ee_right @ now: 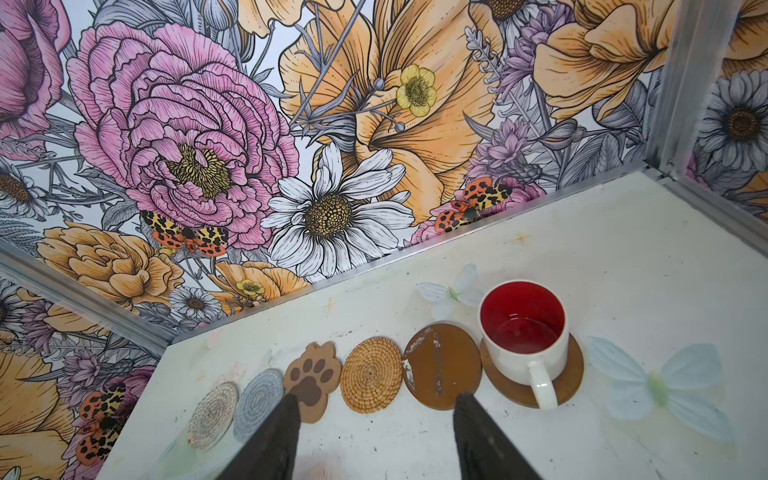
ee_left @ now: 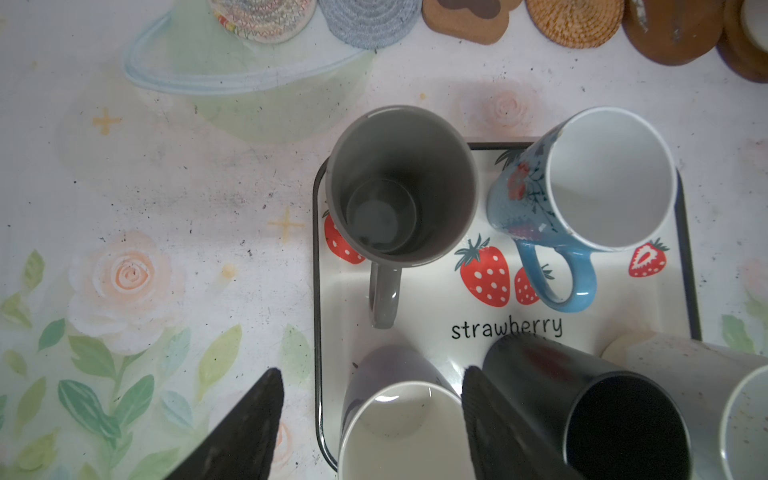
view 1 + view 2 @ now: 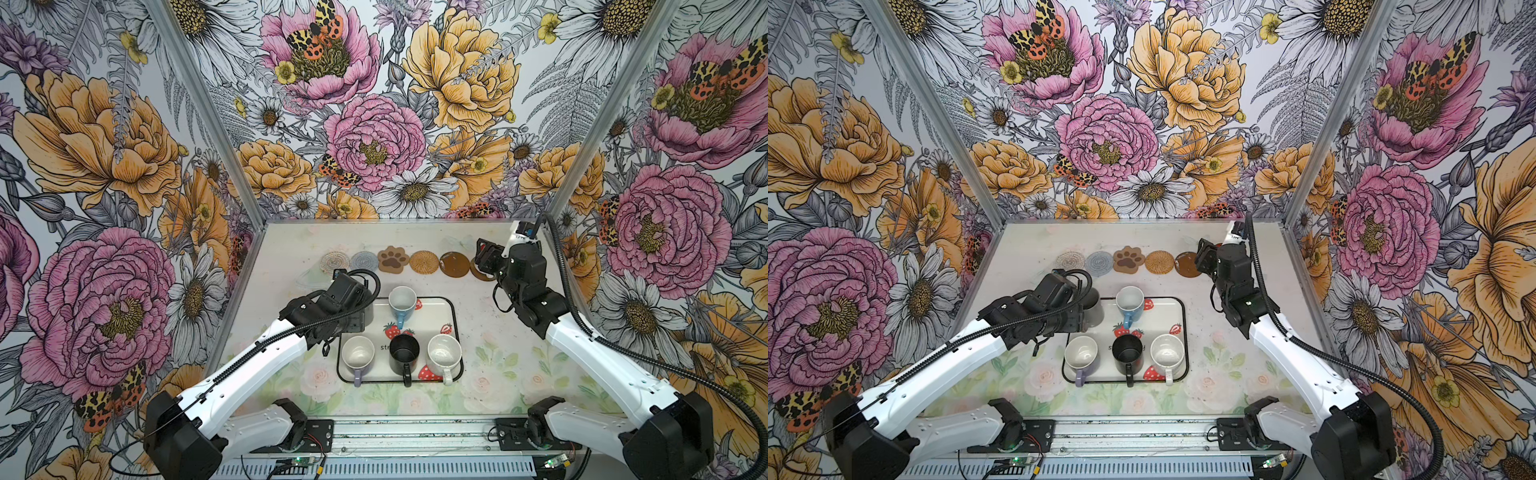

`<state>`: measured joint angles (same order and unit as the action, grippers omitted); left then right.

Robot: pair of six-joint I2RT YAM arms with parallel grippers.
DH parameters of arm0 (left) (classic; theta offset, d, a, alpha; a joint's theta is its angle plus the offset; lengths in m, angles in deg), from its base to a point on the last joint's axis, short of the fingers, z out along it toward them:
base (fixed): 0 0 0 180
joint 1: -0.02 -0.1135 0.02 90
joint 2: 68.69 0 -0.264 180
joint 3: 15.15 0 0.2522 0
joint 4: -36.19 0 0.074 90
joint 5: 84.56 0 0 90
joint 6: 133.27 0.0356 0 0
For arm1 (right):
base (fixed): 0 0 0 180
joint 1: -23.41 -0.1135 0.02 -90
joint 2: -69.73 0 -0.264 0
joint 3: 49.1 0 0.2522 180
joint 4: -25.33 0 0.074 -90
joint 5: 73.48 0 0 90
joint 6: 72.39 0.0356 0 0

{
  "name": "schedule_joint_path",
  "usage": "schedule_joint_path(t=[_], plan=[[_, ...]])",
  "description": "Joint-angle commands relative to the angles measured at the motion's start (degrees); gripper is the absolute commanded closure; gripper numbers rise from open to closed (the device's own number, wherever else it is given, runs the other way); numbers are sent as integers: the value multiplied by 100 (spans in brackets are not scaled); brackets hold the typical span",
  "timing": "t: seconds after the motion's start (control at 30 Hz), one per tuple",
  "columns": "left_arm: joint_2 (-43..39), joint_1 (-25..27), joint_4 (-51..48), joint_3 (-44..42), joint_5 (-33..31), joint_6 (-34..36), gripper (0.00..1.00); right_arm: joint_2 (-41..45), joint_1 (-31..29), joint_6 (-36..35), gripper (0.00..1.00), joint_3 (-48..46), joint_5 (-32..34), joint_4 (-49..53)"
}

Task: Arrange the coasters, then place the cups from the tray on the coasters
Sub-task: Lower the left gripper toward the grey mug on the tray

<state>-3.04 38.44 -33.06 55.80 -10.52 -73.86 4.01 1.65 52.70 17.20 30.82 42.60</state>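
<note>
Left gripper point(image 2: 370, 370) is hovering wide and empty over five cups point(image 2: 399, 187) waiting on the tray point(image 2: 424, 311) in the left wrist view. Right gripper point(image 1: 377, 395), also wide and empty, is facing six lined-up coasters point(image 1: 370, 376) in the right wrist view, one white cup point(image 1: 523, 345) sitting on the end coaster point(image 1: 503, 392). In a top view, that coaster is lying at the row's 3 o'clock end.

Glossy ceramic grey mug point(image 2: 401, 183); woven rattan coaster point(image 1: 371, 375).

tray point(image 2: 428, 320) white, red strawberries | grey mug point(image 2: 399, 183) | tan-brown paw coaster point(image 1: 312, 374)
</note>
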Motion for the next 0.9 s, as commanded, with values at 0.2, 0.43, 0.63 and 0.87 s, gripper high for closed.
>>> schedule_joint_path(t=[0.2, 0.43, 0.63, 0.87], plan=[[574, 126, 53, 68, -293, -171, 30, -156, 23, 29, 38, 53, -95, -193], [833, 166, 216, 56, -268, -140, 30, -281, 31, 30, 38, 103, -169, -202], [941, 176, 374, 29, -284, -123, 29, -311, 40, 14, 38, 107, -163, -215], [1082, 162, 603, -84, -447, -140, 29, -373, 80, 23, 38, 114, -224, -210]])
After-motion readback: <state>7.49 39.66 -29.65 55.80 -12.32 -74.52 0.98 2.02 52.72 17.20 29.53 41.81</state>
